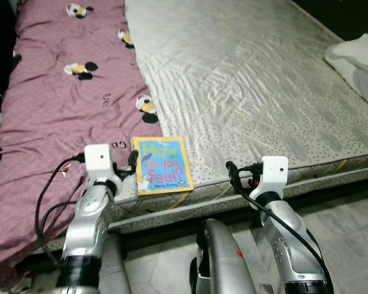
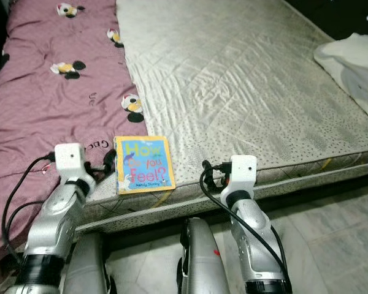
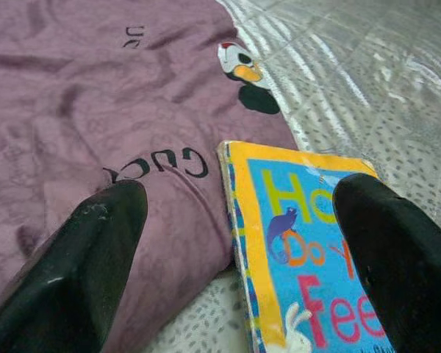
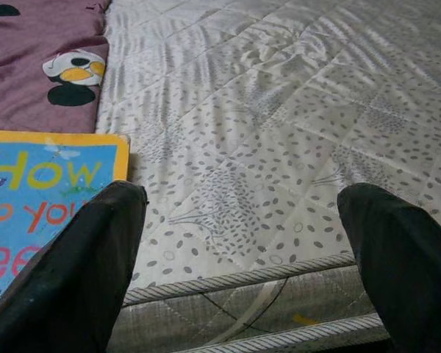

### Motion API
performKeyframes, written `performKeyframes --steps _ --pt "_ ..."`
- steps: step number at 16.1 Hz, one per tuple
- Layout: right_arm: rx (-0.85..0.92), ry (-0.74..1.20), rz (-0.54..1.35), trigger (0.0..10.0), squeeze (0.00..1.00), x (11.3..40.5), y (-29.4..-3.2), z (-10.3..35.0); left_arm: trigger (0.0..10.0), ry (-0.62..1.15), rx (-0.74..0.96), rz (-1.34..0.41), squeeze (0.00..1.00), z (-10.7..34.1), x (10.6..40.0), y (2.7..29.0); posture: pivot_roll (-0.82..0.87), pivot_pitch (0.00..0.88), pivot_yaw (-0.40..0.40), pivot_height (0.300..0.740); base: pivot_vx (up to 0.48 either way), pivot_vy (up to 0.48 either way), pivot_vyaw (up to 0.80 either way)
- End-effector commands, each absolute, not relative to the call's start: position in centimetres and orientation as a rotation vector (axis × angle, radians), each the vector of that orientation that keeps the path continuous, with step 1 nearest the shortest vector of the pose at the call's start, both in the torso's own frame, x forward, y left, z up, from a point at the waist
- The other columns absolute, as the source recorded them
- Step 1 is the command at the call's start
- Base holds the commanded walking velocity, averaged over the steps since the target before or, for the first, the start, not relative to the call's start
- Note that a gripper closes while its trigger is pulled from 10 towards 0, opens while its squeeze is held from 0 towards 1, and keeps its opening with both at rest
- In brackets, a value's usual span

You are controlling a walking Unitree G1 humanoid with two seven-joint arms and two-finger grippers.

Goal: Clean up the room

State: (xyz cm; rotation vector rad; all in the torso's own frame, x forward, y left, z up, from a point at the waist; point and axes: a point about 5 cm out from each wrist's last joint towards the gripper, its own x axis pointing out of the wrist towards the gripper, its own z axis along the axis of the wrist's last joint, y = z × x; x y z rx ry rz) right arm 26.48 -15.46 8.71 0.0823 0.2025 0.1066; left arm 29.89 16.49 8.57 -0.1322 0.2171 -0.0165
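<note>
Grippers first, since they sit lowest in the head views. The left gripper (image 3: 235,243) hangs at the lower left of the frame, right at the mattress edge, its two black fingers (image 3: 88,257) spread wide with nothing between them. The right gripper (image 4: 242,250) sits at the lower centre-right, also spread and empty, over the bare front edge of the mattress (image 1: 251,92).

Just beyond the left gripper lies the book (image 1: 161,165), a yellow-bordered children's board book with a blue cover, flat on its back near the front edge of the bed, lower centre-left of the frame. Its long axis runs away from the robot, up the frame, slightly tilted. It lies across the seam where the purple blanket (image 1: 61,104) meets the bare mattress.

The relation that matters: the book sits slightly to the right of the left gripper's line and just ahead of it. In the left wrist view one finger stands over the blanket and the other over the cover, so the book's near-left corner falls between them. The right gripper is further off; the book shows at the far side of its wrist view. The left arm looks the likelier one to take it.

Far off at the upper right, a white bundle of cloth (image 1: 359,61) rests on the mattress.
</note>
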Motion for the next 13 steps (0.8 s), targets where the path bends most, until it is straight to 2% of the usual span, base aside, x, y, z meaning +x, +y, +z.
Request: performKeyframes --steps 1,9,13 --pt "0.082 0.203 0.080 10.0 0.00 26.2 -16.1 8.9 10.0 0.261 -0.147 -0.020 0.00 7.8 29.9 16.4 -0.08 0.119 -0.084 0.532 0.000 0.000 0.00" --pt "0.081 0.210 0.084 10.0 0.00 26.1 -16.0 8.9 10.0 0.283 -0.181 -0.048 0.00 7.2 30.5 15.6 -0.08 0.122 -0.087 0.524 0.000 0.000 0.00" --pt "0.081 0.202 0.086 10.0 0.00 26.0 -16.0 9.2 10.0 0.317 -0.232 -0.053 0.00 6.7 31.4 15.3 -0.10 0.128 -0.086 0.474 0.000 0.000 0.00"
